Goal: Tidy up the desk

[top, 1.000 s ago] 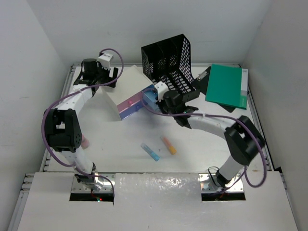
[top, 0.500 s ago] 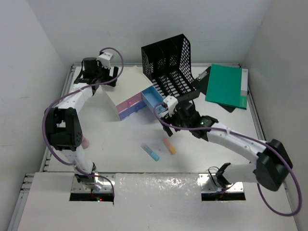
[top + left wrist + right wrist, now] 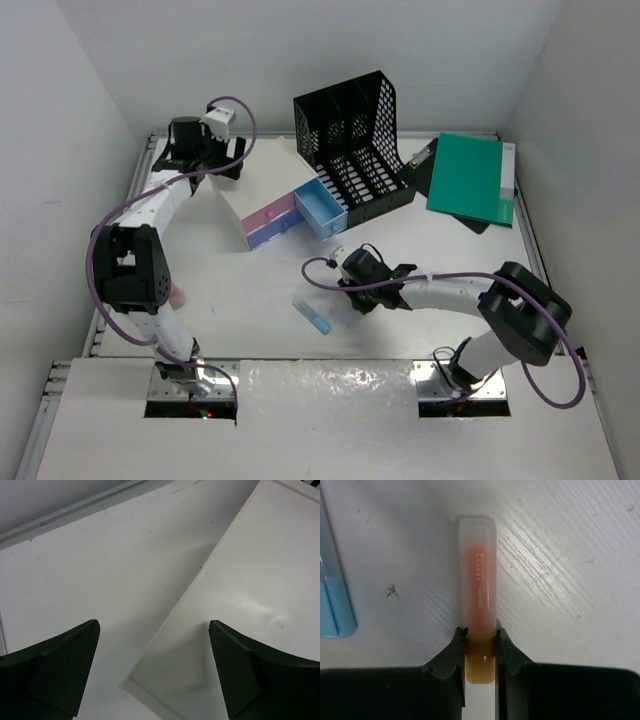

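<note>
Gripping: right gripper (image 3: 480, 641) clamped on orange highlighter (image 3: 478, 580) tail; lift level, slowly.
Left gripper (image 3: 154, 626): jaws apart, holding nothing.

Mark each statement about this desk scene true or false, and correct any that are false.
1. The right claw is closed on the orange highlighter. True.
2. The blue highlighter lies inside the blue drawer. False: it lies on the desk, nearer the arms than the drawer.
3. The left claw is open and holds nothing. True.
4. The green folder stands in the black file rack. False: it lies flat beside the rack, to its right in the top view.
5. The blue drawer stands open. True.
</note>
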Motion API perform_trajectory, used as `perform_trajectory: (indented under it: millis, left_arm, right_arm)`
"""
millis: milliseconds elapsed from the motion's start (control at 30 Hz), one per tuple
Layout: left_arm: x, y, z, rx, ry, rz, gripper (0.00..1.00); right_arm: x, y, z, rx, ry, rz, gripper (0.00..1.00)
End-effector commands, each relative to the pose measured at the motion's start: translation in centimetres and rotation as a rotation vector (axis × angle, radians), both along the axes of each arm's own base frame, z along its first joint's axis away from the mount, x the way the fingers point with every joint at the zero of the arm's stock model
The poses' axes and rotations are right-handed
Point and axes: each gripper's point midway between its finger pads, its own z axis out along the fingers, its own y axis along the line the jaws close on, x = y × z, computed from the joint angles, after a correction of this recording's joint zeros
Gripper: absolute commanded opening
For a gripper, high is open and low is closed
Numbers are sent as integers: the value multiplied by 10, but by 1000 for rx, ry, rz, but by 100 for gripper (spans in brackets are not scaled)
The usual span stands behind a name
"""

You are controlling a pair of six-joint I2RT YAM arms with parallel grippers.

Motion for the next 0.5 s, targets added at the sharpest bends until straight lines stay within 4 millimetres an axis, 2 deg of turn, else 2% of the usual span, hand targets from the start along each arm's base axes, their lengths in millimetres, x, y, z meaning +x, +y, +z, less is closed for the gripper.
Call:
perform_trajectory:
  millis: [0, 33, 167, 200, 267, 300, 333, 367, 433, 467]
  left_arm:
    - [-8, -3, 39, 16, -89, -17, 90]
    - [-10, -3, 45, 19, -100, -18, 90]
    - [-16, -3, 54, 28, -116, -28, 90]
    - [-18, -4, 55, 28, -118, -34, 90]
    - [-21, -5, 59, 26, -122, -43, 90]
    - [-21, -6, 62, 26, -128, -48, 90]
    - [-22, -6, 64, 21, -129, -49, 90]
    - [-22, -7, 65, 19, -132, -51, 90]
    - [-22, -7, 66, 13, -127, -46, 90]
    - [-23, -7, 66, 8, -126, -45, 90]
  right_arm:
    - [-6, -6, -13, -47, 23, -8, 8]
    - [-8, -6, -10, -51, 11, 29, 0]
    - [-20, 21, 33, 50, -100, 257, 0]
    - [-27, 38, 59, 140, -147, 338, 0]
    - [-21, 62, 104, 242, -259, 443, 0]
    - [-14, 72, 135, 307, -343, 463, 0]
    - [1, 88, 174, 377, -468, 469, 0]
    - [11, 93, 194, 402, -538, 449, 0]
    - [57, 94, 243, 397, -742, 305, 0]
    - [72, 93, 252, 378, -776, 254, 0]
